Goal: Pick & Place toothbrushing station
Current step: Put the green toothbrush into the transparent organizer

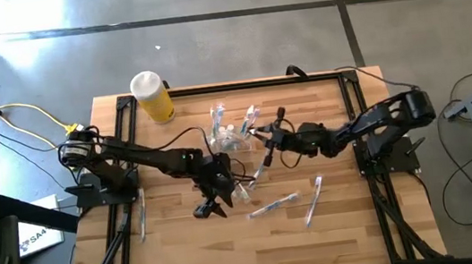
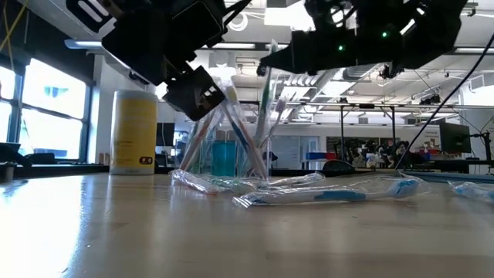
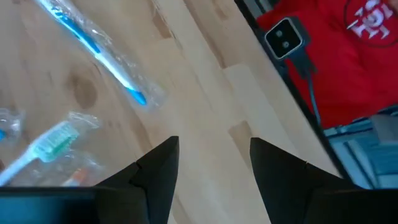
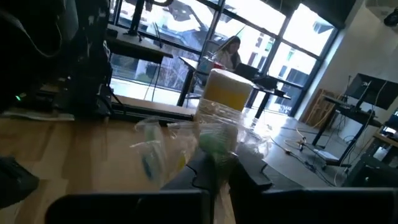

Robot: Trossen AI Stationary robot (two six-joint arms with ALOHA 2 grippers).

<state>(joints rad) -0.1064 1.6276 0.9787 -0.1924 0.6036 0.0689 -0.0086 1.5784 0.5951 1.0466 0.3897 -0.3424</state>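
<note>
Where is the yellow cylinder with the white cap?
In the high view, the yellow cylinder with a white cap lies at the wooden table's far left corner, beyond the left arm.

Toothbrushes right of holder cup

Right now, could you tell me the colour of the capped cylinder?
Yellow with a white cap, clearest in the high view: cylinder.

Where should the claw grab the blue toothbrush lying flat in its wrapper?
Probably mid-handle, coming straight down from above. The wrapped blue toothbrush lies flat and alone on the table, so its long thin handle fits crosswise between the open left claw.
</note>
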